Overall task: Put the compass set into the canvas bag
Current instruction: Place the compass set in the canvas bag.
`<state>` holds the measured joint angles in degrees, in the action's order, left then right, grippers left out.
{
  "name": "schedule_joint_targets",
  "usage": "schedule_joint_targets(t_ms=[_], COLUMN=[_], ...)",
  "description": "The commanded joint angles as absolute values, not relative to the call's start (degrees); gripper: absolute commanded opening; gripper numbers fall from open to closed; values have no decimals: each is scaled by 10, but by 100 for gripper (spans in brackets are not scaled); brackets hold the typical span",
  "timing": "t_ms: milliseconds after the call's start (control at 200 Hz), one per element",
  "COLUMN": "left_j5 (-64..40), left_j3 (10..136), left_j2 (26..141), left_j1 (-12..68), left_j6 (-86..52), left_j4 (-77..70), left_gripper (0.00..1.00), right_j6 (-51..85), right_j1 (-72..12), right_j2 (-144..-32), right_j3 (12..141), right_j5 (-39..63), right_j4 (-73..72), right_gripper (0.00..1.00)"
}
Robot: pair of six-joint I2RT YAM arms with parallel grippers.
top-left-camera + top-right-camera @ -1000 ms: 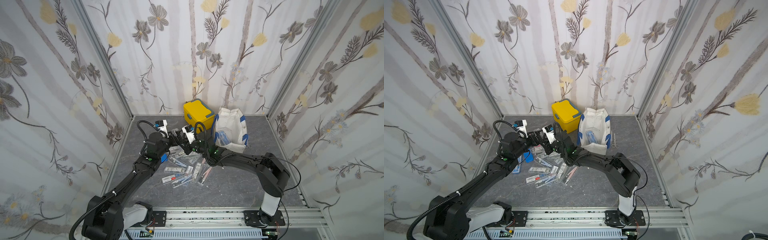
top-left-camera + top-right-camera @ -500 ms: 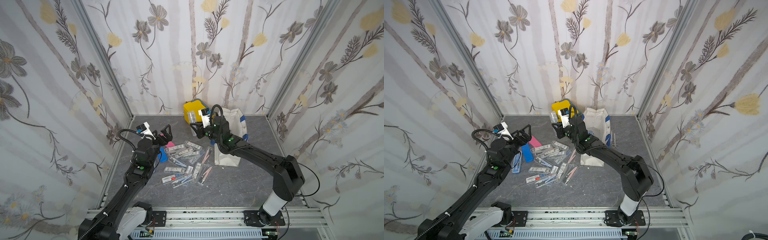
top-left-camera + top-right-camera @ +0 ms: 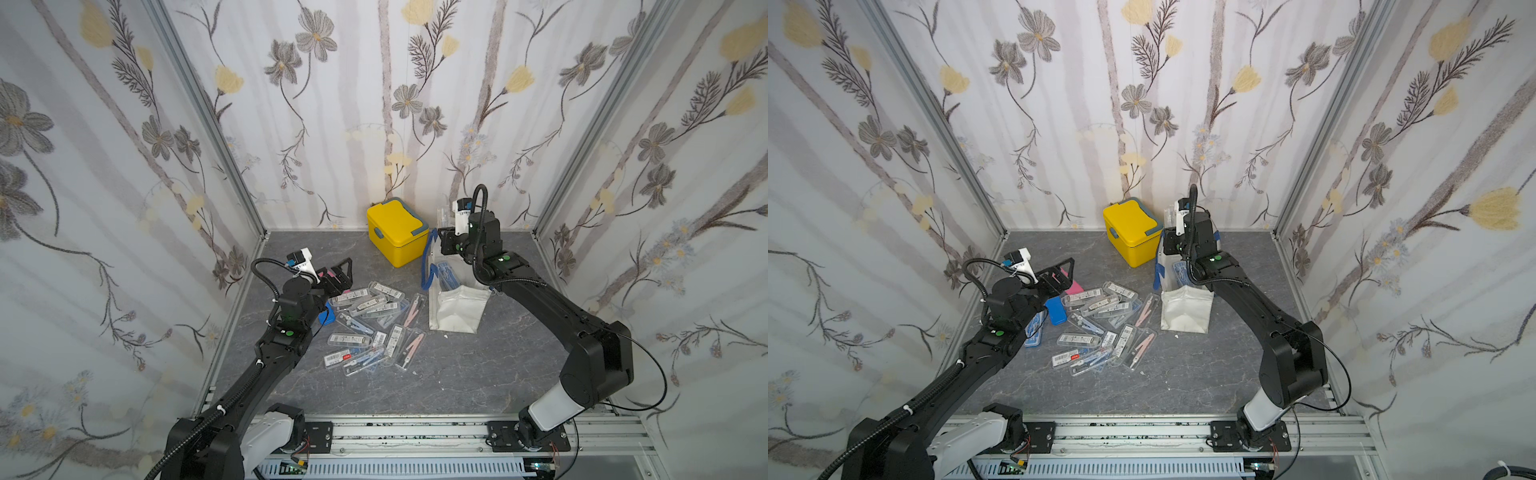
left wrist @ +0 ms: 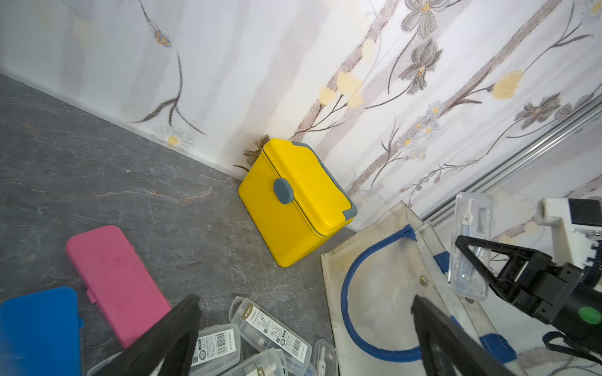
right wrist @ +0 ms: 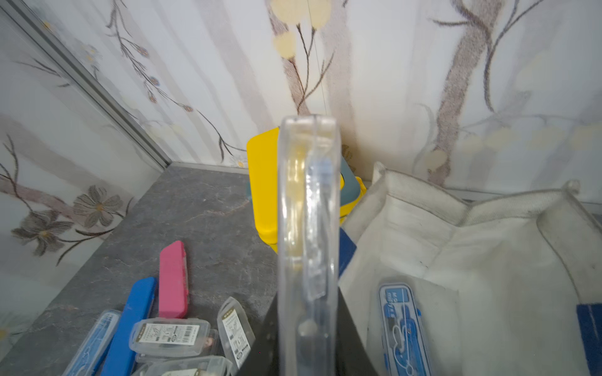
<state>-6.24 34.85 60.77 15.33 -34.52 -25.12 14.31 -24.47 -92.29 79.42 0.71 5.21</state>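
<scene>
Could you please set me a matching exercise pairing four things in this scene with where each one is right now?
Things:
1. yellow lidded plastic box
2. clear plastic compass case
3. pink flat case
4. off-white canvas bag with blue strap handles

Places:
A. lying flat beside a blue case
B. gripped in the right end effector
C. holding a blue compass set
D. closed, by the back wall

Pairs: 1-D, 2-B, 3-A, 4-C.

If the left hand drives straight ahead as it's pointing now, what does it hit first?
Probably the yellow box: the open left hand aims at it over bare floor, the bag off to one side. Height is unclear, so it might scrape the floor just short of the box.
</scene>
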Motion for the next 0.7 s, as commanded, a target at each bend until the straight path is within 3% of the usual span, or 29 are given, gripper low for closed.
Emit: schedule_joint_targets(t_ms=[0, 699], left_j5=[-83, -60], left_j3=[342, 333], left_j2=[624, 652], left_j1=[153, 154], left_j6=[-351, -350], left_j4=[-291, -270], left_gripper=[100, 100], right_j6=[126, 113], right_j1=[-229, -209], right_j2=[-918, -1081], right_j3=[780, 850], right_j5=[-17, -20], right_j4=[87, 192], right_gripper=[10, 12])
